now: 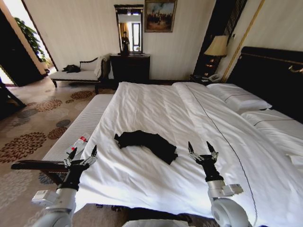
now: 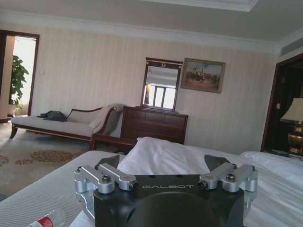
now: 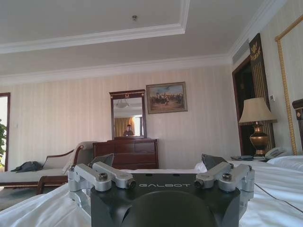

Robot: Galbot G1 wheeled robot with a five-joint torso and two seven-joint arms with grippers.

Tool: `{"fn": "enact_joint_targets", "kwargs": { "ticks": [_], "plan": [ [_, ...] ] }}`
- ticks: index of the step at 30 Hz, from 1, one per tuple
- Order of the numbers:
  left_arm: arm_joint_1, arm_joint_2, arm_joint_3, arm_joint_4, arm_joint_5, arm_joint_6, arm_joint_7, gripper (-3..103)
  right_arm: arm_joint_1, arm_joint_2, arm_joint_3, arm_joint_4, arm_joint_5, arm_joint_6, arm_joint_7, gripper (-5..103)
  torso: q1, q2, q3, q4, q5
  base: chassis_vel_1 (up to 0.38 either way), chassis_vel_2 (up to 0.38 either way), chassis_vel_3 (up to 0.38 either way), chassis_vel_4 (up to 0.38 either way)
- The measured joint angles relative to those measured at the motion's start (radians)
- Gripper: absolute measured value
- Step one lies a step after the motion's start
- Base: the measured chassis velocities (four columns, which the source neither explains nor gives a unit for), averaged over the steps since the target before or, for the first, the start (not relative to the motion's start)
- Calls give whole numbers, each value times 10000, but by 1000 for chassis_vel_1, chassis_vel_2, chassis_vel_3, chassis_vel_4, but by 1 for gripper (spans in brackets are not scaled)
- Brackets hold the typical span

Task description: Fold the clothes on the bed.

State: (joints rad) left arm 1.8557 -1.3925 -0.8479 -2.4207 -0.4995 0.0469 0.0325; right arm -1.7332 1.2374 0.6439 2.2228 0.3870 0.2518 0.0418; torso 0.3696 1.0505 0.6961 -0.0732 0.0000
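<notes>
- Head view: the black T-shirt [image 1: 147, 144] lies crumpled in a low heap on the white duvet [image 1: 156, 109] of the bed [image 1: 265, 71], toward the near end and roughly midway between the two arms. The left tool [image 1: 81, 152] hangs over the near left corner of the bed, its fingers spread and holding nothing. The right tool [image 1: 202, 148] hovers just right of the shirt, fingers likewise spread and empty. A plastic bottle [image 1: 79, 142] lies on the striped bench [image 1: 80, 125] beside the left tool.
- Left wrist view: the left tool [image 2: 163, 163] points along the bed toward the dresser [image 2: 154, 124] and mirror [image 2: 161, 85], its dark fingertips [image 2: 110, 161] standing wide apart. The bottle [image 2: 45, 220] shows at the near edge.
- Right wrist view: the right tool [image 3: 161, 161] is also wide open over the white bedding, facing the far wall.
- Handling, as a judgement: the shirt looks light, soft and limp, so it will sag and bunch when lifted. A hem edge or shoulder seam at the heap's outer rim seems the best place to pinch, taking care not to catch the duvet beneath.
</notes>
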Motion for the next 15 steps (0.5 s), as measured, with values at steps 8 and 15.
{"fn": "enact_joint_targets", "kwargs": {
  "ticks": [8, 15],
  "plan": [
    [-168, 31, 83, 202, -5, 49, 0, 100, 97, 5, 16, -166, -94, -7, -55, 100, 3, -1, 2, 0, 0, 0, 0, 0, 0],
    [-494, 162, 136, 565, -99, 92, 0, 100, 272, 74, -81, -470, -240, -18, -74, 100, 2, 0, 1, 0, 0, 0, 0, 0, 0]
  ]
}}
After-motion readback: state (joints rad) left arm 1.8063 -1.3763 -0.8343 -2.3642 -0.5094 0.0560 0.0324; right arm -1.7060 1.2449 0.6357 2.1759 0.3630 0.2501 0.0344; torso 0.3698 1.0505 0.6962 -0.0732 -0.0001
